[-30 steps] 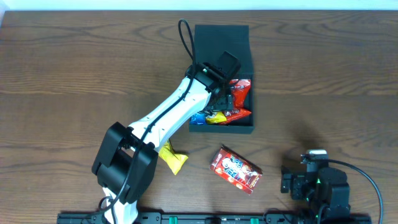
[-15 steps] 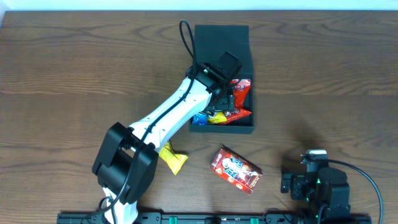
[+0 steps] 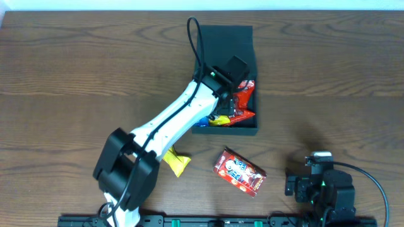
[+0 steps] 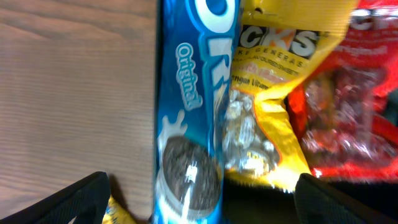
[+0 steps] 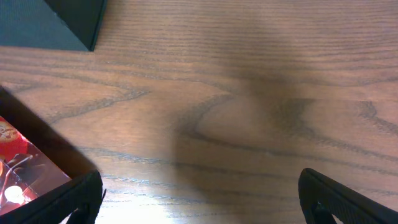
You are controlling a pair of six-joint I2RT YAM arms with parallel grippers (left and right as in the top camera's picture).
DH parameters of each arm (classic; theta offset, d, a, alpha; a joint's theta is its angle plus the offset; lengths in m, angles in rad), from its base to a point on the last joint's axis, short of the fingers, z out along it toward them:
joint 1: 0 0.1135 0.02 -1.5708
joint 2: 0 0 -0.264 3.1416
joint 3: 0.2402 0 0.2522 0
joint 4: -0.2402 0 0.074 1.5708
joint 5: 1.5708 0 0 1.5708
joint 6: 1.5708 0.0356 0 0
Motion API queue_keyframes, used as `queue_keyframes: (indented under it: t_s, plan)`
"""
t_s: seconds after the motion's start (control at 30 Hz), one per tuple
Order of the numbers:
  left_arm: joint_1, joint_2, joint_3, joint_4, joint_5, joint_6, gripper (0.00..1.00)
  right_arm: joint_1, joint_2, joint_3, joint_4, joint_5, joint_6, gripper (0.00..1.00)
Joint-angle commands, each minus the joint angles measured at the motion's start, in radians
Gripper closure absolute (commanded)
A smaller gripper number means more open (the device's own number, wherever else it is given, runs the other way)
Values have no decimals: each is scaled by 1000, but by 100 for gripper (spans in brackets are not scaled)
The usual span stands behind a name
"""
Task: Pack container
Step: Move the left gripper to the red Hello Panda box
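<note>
The container (image 3: 226, 130) is a dark square box with its flap lid (image 3: 225, 41) folded back. Inside lie red packets (image 3: 245, 101), a yellow packet (image 3: 220, 120) and a blue Oreo pack (image 3: 201, 121). My left gripper (image 3: 227, 96) hangs open over the box's left side. In the left wrist view the Oreo pack (image 4: 189, 112) lies below the gap of the left gripper (image 4: 202, 208), beside the yellow packet (image 4: 267, 93) and a red packet (image 4: 354, 112); nothing is gripped. My right gripper (image 3: 314, 181) rests open near the front right.
A yellow packet (image 3: 176, 161) and a red snack box (image 3: 239, 171) lie on the wooden table in front of the container. The right wrist view shows the container's corner (image 5: 56, 22), the red box's edge (image 5: 25, 168) and the right gripper (image 5: 199, 202) over bare wood.
The left arm has shifted slightly farther back and to the right over the container. The right arm has not moved.
</note>
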Motion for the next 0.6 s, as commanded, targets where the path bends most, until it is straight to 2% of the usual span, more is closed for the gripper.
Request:
queue_keyframes:
  t_s: [0.0, 0.07, 0.23, 0.3, 0.4, 0.57]
  plan:
    - [-35, -108, 33, -28, -71, 12, 5, -9, -7, -4, -3, -2, -11, 1]
    - [-65, -142, 33, -65, -72, -18, 5, -9, -7, -4, -3, -2, -11, 1]
    - [-169, -200, 33, -238, -103, -292, 4, -9, -7, -4, -3, -2, -11, 1]
    - [-217, -205, 32, -275, -82, -364, 4, -9, -7, -4, -3, -2, -11, 1]
    - [-294, -205, 23, -252, 7, -401, 4, -9, -7, -4, -3, -2, -11, 1]
    - [-404, -205, -40, -88, 138, -405, 4, -9, -7, -4, -3, -2, -11, 1]
